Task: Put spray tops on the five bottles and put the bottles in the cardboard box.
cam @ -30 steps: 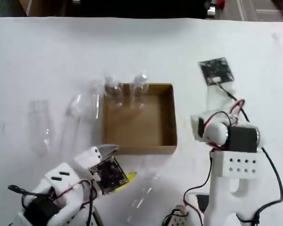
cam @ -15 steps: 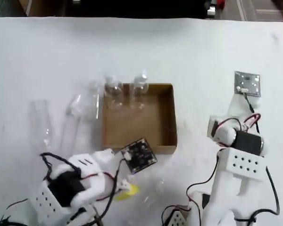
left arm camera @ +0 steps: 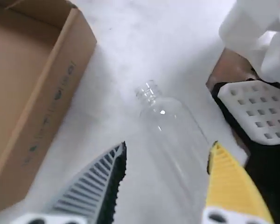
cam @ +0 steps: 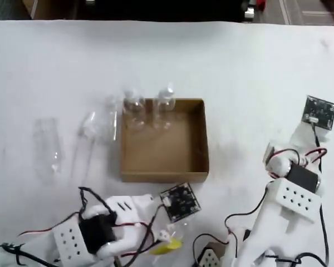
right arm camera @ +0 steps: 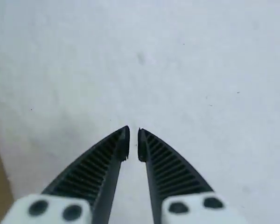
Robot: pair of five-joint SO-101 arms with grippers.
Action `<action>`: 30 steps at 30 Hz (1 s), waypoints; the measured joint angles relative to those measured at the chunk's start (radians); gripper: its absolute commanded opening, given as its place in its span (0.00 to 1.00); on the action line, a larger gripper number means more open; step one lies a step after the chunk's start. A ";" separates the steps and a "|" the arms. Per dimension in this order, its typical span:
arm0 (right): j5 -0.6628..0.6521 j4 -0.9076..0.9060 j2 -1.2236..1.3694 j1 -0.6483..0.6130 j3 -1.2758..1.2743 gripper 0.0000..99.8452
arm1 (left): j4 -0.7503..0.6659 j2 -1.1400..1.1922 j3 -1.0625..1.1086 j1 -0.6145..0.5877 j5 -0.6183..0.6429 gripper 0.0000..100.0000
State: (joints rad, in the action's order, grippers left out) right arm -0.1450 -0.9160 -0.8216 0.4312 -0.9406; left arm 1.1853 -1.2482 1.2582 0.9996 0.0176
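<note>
A clear bottle with no top lies on the white table in front of the cardboard box. My left gripper is open just above it, with the grey finger on one side of the bottle and the yellow finger on the other. In the high view the left arm sits at the near edge before the box. Two upright bottles stand at the box's far wall. My right gripper is shut over bare table, holding nothing.
Two more clear bottles lie left of the box. The right arm stands right of the box, and its white base and cables are close to the lying bottle.
The left arm swung from the box's front-left corner toward the near edge, over the lying bottle. The right arm swung to the right, away from the box.
</note>
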 measured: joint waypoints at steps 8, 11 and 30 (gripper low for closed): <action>0.063 0.074 0.302 0.084 0.092 0.02 | -0.100 0.000 0.060 -0.014 0.071 0.27; 0.064 0.054 0.489 0.086 0.204 0.02 | -0.150 0.000 0.117 -0.014 0.074 0.27; 0.066 -0.025 0.704 0.117 0.365 0.02 | -0.166 0.661 -0.192 -0.015 0.137 0.26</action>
State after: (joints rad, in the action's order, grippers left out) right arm -0.0790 -0.9406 -0.1174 0.5478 -0.5754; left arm 1.0196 -0.5869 1.0664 0.9843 0.1542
